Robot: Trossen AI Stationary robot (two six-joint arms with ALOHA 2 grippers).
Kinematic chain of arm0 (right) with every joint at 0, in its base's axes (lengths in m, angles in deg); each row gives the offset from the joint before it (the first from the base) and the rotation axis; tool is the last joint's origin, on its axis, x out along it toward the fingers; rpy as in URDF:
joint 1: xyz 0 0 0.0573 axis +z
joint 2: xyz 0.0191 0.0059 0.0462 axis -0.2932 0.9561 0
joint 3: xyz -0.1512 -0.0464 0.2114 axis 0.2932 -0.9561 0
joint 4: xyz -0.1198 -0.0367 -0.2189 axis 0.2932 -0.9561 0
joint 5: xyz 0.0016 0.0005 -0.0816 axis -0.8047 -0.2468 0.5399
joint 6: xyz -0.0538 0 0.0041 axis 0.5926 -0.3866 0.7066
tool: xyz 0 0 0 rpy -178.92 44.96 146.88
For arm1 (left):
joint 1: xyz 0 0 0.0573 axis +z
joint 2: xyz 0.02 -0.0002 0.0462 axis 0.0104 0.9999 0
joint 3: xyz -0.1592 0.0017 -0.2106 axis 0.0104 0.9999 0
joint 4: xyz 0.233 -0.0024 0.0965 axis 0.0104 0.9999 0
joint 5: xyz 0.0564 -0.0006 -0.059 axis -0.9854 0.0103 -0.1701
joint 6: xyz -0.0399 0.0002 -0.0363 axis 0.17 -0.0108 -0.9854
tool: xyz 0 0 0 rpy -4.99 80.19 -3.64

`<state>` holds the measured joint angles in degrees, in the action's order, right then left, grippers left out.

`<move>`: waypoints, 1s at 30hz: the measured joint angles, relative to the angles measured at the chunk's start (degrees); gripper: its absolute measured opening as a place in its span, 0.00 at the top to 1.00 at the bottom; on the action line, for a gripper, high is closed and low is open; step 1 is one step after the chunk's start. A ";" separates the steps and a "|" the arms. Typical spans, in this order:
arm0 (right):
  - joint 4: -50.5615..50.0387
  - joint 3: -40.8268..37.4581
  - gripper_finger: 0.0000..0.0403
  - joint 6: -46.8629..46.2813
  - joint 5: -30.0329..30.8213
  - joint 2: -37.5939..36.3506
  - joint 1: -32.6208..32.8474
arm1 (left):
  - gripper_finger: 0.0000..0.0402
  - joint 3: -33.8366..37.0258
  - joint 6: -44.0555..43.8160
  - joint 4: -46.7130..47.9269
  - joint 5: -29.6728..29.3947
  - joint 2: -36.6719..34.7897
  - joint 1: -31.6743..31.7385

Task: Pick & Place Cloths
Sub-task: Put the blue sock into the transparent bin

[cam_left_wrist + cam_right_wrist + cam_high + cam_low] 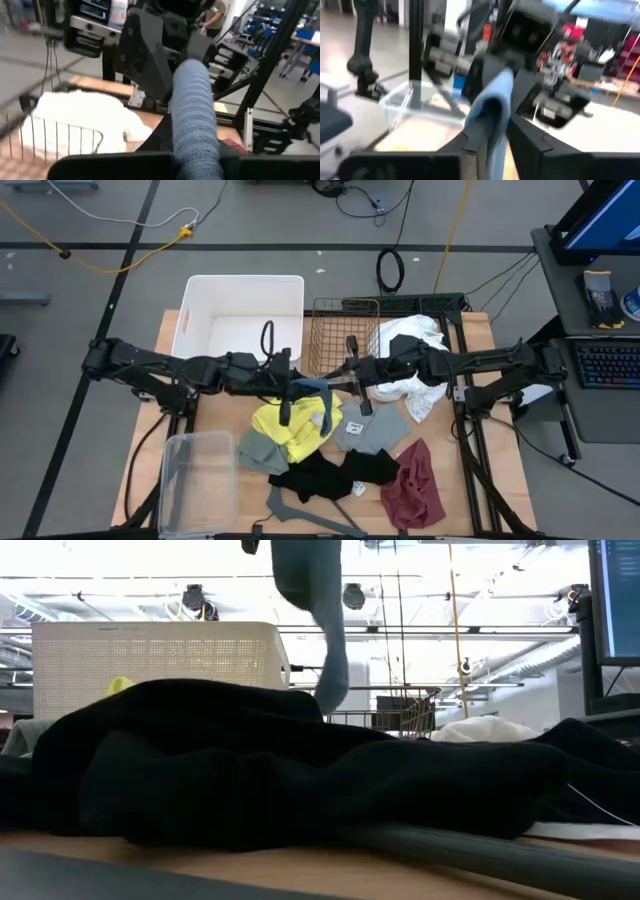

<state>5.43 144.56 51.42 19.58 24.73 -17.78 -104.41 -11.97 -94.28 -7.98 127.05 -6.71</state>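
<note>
Both end effectors—left (287,392), right (352,372)—pinch the soft grey-blue fabric cloth (312,392) aloft; release one side before carrying.

the white bin (244,315) stands left of the wire basket (341,330); the clear tub (195,480) sits nearer the front, seemingly apart.

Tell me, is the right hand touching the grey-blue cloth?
Touching. The right wrist view shows the grey-blue cloth pinched between the right hand's dark fingers, draping over them.
</note>
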 joint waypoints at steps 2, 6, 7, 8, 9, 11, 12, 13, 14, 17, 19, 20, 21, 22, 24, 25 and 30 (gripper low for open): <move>-5.00 0.00 0.76 0.61 0.03 -0.75 0.00 | 0.99 -1.86 -3.78 6.26 0.16 -1.09 -0.13; -12.31 -0.02 0.67 2.04 0.03 -2.21 0.00 | 0.99 -9.12 -11.78 18.31 3.16 -2.56 -0.55; -13.63 -0.02 0.65 2.12 0.03 -2.57 0.00 | 0.99 -11.47 -13.76 20.66 4.55 -2.62 -0.70; -14.34 -0.02 0.64 2.16 0.06 -2.76 0.00 | 0.99 -13.74 -15.66 22.42 5.81 -2.62 -0.82; -14.90 -0.02 0.63 2.16 0.07 -2.85 0.00 | 0.99 -15.75 -17.82 25.15 6.95 -2.62 -1.03; -15.58 -0.02 0.61 2.16 0.10 -2.87 0.00 | 0.99 -19.75 -22.00 30.60 9.23 -2.58 -1.78; -15.75 -0.02 0.60 2.01 0.10 -2.84 0.00 | 1.00 -21.87 -23.92 32.53 10.00 -2.49 -2.30; -15.78 -0.04 0.60 1.74 0.11 -2.84 0.00 | 1.00 -23.98 -25.78 34.92 10.42 -2.47 -2.76; -15.69 -0.04 0.59 1.44 0.12 -2.84 0.00 | 1.00 -26.02 -27.82 37.54 10.50 -2.52 -3.40; -15.74 -0.04 0.59 1.18 0.04 -2.84 0.02 | 1.00 -31.42 -34.39 43.87 10.60 -2.67 -5.20; -15.74 -0.04 0.60 1.15 0.03 -2.84 0.02 | 1.00 -34.20 -39.43 48.63 10.73 -2.60 -6.44; -15.72 -0.04 0.60 1.15 0.03 -2.84 0.02 | 1.00 -35.58 -42.08 50.81 10.67 -2.50 -7.00; -15.71 -0.04 0.60 1.15 0.03 -2.84 0.02 | 1.00 -36.84 -44.40 53.07 10.64 -2.49 -7.59; -15.73 -0.04 0.60 1.14 0.02 -2.84 0.02 | 1.00 -37.96 -46.80 55.41 10.63 -2.53 -8.21; -15.74 -0.04 0.60 1.13 0.01 -2.84 0.02 | 1.00 -39.99 -51.28 59.98 10.63 -2.60 -9.57; -15.74 -0.04 0.60 1.13 0.01 -2.84 0.02 | 1.00 -40.80 -53.37 62.49 10.68 -2.60 -10.21; -15.72 -0.07 0.60 1.13 0.01 -2.84 0.02 | 1.00 -42.98 -63.03 73.65 13.17 -2.58 -13.13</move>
<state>-10.29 144.50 52.55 19.59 21.88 -17.76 -147.39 -75.00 -20.63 5.19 124.47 -19.84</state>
